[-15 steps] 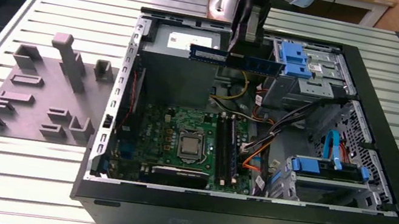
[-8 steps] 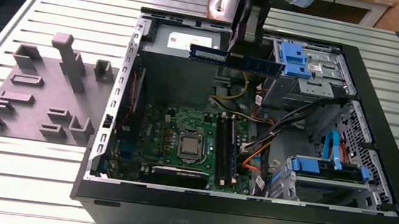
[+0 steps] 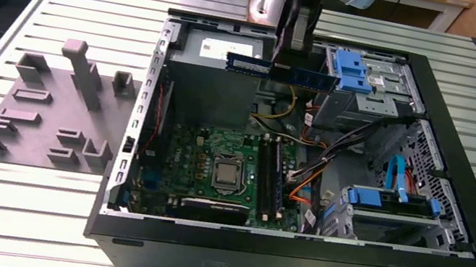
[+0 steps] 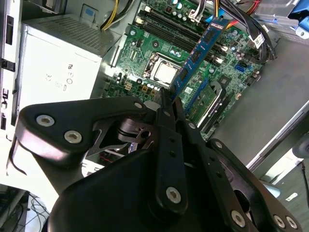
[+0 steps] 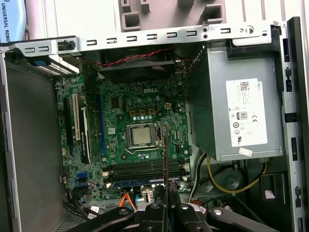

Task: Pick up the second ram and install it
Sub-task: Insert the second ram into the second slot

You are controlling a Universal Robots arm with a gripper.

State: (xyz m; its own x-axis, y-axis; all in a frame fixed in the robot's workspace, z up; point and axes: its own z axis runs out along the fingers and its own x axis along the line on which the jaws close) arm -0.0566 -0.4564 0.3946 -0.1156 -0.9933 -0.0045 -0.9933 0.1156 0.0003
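Jaws clamped on second ram (image 3: 316, 80), single stick, above one open case (image 3: 293, 264), one motherboard (image 3: 203, 164).

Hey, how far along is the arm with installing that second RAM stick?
Done: the second ram is lifted, away from the grey holder tray. In hand: the gripper is shut on it, holding it above the open case. Left: it is not yet seated in the memory slots.
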